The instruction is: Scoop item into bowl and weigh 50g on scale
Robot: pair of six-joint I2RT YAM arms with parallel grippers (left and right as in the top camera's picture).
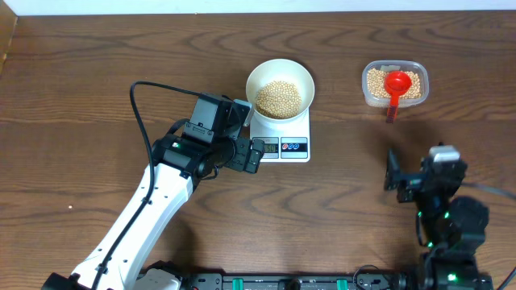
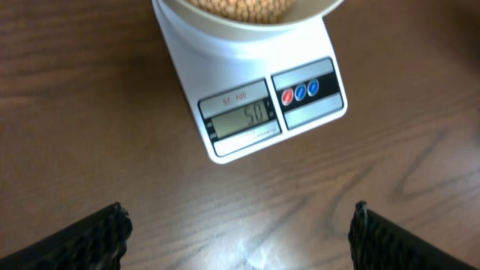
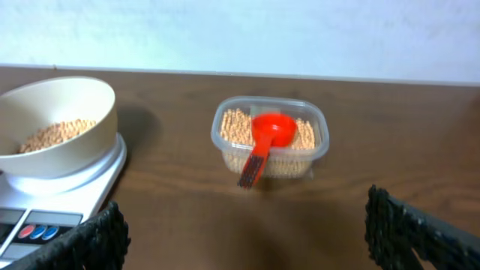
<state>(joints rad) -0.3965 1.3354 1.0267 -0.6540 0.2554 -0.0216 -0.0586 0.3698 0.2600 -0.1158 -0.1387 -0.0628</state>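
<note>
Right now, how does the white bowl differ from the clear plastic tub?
The bowl is round and opaque white; the tub is clear and rounded-rectangular. The bowl sits on the scale; the tub stands directly on the table. The tub has a red scoop resting in it; the bowl has none. Both hold tan beans.

The bowl [image 1: 252, 84] of beans [image 1: 278, 97] sits on the scale [image 1: 284, 135] (a red scoop [image 1: 397, 82] rests in the tub [image 1: 366, 85]).

Dark wooden table [image 1: 81, 80] against a pale wall [image 3: 240, 30].
</note>
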